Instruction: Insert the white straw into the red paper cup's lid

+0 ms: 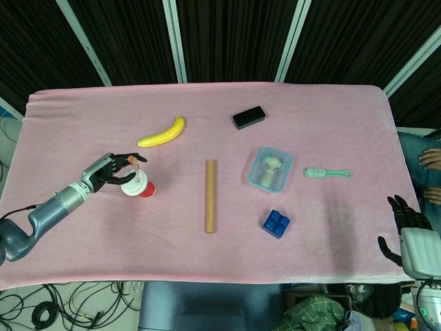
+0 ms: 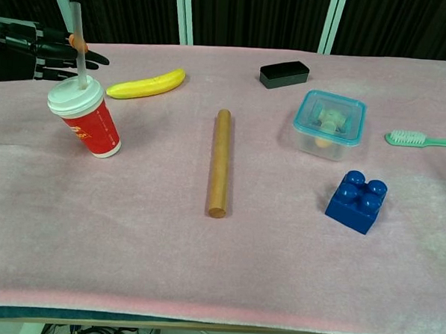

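White straw (image 2: pixel 76 45) stands in the lid (image 2: pixel 75 99) of the red paper cup (image 2: pixel 90 127), at the left of the frame. My left hand (image 2: pixel 36 50) pinches it near the top. I judge it is partly in; pushing down and releasing remain.

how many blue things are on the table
2. The blue toy block sits near the front right, and the clear box with a blue lid lies just behind it, beside the green toothbrush. Nothing seems hidden.
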Robot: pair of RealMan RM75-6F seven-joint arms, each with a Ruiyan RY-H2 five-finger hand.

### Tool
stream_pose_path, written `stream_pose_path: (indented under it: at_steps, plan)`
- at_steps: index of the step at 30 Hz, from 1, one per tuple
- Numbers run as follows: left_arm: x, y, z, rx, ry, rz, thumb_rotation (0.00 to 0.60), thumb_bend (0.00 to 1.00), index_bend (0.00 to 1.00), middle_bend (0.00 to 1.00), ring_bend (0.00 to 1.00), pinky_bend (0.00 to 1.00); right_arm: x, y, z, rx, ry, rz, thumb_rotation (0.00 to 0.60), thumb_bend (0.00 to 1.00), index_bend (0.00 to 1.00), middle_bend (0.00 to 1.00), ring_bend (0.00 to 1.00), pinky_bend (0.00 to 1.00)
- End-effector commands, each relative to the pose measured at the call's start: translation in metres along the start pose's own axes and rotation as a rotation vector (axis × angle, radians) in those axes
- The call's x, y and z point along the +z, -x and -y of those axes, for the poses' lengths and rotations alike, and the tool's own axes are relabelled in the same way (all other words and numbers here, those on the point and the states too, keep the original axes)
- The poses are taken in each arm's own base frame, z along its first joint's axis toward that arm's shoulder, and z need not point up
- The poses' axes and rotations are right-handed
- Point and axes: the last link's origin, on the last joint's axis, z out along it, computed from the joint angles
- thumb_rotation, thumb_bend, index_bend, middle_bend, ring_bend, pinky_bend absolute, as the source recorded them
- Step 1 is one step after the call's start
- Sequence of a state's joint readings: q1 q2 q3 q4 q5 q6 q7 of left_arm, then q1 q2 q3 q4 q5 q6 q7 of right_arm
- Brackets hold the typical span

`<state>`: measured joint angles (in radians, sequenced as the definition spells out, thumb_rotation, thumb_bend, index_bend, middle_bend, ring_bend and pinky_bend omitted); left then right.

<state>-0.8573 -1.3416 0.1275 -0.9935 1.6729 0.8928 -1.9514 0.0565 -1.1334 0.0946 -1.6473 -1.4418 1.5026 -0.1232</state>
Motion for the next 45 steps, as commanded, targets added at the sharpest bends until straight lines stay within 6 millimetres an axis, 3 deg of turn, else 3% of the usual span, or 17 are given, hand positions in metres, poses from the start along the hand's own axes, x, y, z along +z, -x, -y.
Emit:
stream_pose_path:
  at_steps: [1,9,20,28,33,37,45]
  plan:
    - [0.001,0.000,0.000,-0.003,-0.003,0.005,0.600,0.44,0.48,0.26,0.01,0.08,0.000,0.000,0.000,0.000,0.000,0.000,0.600,0.26,0.07,0.05,0.18,0.20]
    - [0.000,0.000,-0.002,0.021,-0.003,0.018,0.600,0.44,0.29,0.24,0.01,0.07,0.000,0.000,0.000,0.001,-0.001,-0.001,0.600,0.26,0.07,0.05,0.18,0.20]
    - [-0.010,-0.004,-0.016,0.124,0.032,0.026,0.600,0.44,0.24,0.21,0.01,0.06,0.000,0.000,0.000,0.002,0.001,-0.003,0.600,0.26,0.07,0.05,0.18,0.20]
    - [-0.037,-0.022,-0.036,0.439,0.106,-0.128,0.600,0.42,0.23,0.19,0.01,0.06,0.000,0.000,0.001,0.002,-0.001,-0.004,0.600,0.26,0.07,0.05,0.18,0.20]
    - [-0.069,-0.018,-0.038,0.771,0.110,-0.264,0.600,0.42,0.23,0.18,0.01,0.05,0.000,-0.001,0.001,-0.003,-0.004,-0.006,0.600,0.26,0.07,0.05,0.18,0.20]
    - [-0.104,0.002,-0.030,1.010,0.096,-0.365,0.600,0.40,0.23,0.18,0.01,0.04,0.000,-0.001,0.001,-0.005,-0.006,-0.006,0.600,0.26,0.07,0.05,0.18,0.20]
    - [-0.177,0.045,-0.013,1.174,0.053,-0.526,0.600,0.37,0.21,0.16,0.01,0.02,0.000,-0.001,0.001,-0.002,-0.006,-0.009,0.600,0.26,0.07,0.05,0.18,0.20]
